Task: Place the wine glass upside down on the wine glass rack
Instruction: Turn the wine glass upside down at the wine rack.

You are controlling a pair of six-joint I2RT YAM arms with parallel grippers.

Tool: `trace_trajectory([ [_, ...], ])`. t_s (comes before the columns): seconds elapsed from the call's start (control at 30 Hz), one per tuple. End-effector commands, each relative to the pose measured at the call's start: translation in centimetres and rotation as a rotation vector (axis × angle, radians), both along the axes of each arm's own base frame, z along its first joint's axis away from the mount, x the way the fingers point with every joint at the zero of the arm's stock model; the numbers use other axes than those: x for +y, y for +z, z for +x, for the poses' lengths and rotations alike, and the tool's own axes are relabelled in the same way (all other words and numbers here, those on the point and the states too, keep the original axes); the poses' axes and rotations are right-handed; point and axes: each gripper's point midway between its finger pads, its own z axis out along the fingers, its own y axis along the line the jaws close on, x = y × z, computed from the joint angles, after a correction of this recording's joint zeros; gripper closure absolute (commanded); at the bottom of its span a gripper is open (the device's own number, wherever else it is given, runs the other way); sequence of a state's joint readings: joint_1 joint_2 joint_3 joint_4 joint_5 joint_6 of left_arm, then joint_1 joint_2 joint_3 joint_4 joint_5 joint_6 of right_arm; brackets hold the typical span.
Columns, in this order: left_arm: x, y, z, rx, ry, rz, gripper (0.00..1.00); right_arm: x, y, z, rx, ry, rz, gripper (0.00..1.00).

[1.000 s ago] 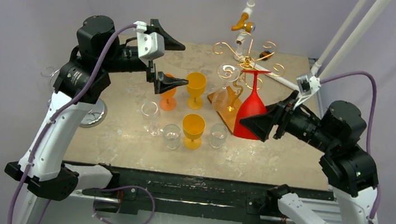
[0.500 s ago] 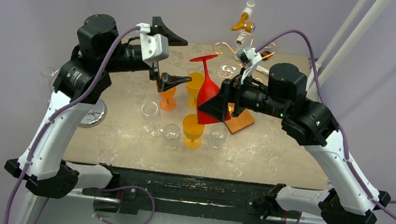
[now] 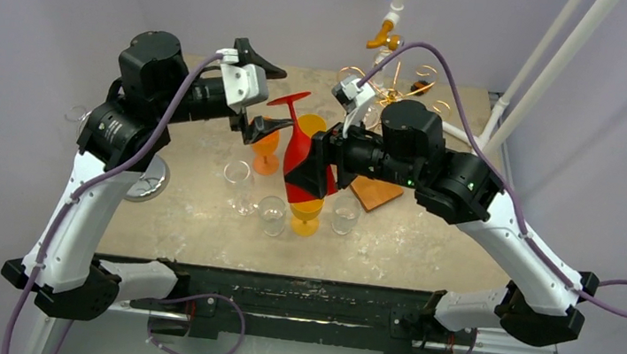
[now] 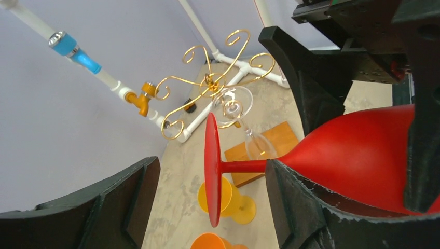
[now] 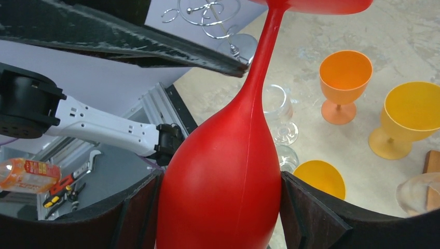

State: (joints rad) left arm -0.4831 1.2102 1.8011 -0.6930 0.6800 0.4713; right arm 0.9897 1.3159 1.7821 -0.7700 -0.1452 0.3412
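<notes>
Handover: your right end effector (image 5: 220, 212) grips the red wine glass (image 3: 298, 162) by its bowl, foot up, above the bench (image 3: 427, 243). Your left end effector (image 3: 267, 96) straddles the stem, unclenched. Close it, then head for the silver rack at nine o'clock.

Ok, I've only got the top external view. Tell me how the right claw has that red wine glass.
Observer: In the right wrist view, the right claw clamps the red wine glass across its bowl, a finger on each side, stem pointing away.
Operator: Now give me the left claw.
Observer: From its wrist camera, the left claw is open, with the glass's stem and foot between its fingers. I cannot tell whether either finger touches.
Operator: Check the rack, the arm blocks it.
Observer: A clear wine glass hangs foot-up, tilted, from the gold wire rack.
</notes>
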Motion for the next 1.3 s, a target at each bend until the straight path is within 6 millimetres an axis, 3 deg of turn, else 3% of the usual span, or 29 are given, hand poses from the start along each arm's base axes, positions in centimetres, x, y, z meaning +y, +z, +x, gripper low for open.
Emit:
trace_trajectory([
  [0.0,0.4,-1.7,0.7,0.004,0.029,0.064,0.27,-0.2,3.1,-0.1,-0.088,-0.014,0.066,0.44],
  [0.13,0.3,-2.2,0.1,0.039,0.002,0.079,0.45,1.4,3.0,-0.8,-0.085,0.034,0.082,0.44],
  [0.27,0.3,-2.9,-0.9,0.063,-0.035,0.100,0.57,3.6,2.9,-1.0,-0.086,0.070,0.048,0.43],
  [0.4,0.8,-3.6,-0.8,0.037,-0.012,0.115,0.86,4.8,2.6,-1.3,-0.088,0.077,0.030,0.39],
  [0.5,1.2,-3.6,-0.8,-0.003,0.005,0.111,1.00,4.5,2.1,-1.1,-0.085,0.053,0.025,0.36],
  [0.8,1.6,-2.0,-1.6,-0.177,0.000,0.067,1.00,2.7,2.0,-1.2,-0.066,-0.005,0.026,0.22],
  [0.87,2.1,-1.2,-1.8,-0.260,0.020,0.047,1.00,2.2,2.1,-1.4,-0.063,-0.006,0.026,0.02],
  [1.03,2.4,0.2,-2.0,-0.369,0.026,0.048,1.00,1.4,1.3,-1.7,-0.053,-0.007,-0.010,0.01],
  [1.27,2.3,1.9,-2.8,-0.555,-0.002,0.034,1.00,0.7,-1.7,-1.6,-0.034,-0.018,-0.111,0.01],
])
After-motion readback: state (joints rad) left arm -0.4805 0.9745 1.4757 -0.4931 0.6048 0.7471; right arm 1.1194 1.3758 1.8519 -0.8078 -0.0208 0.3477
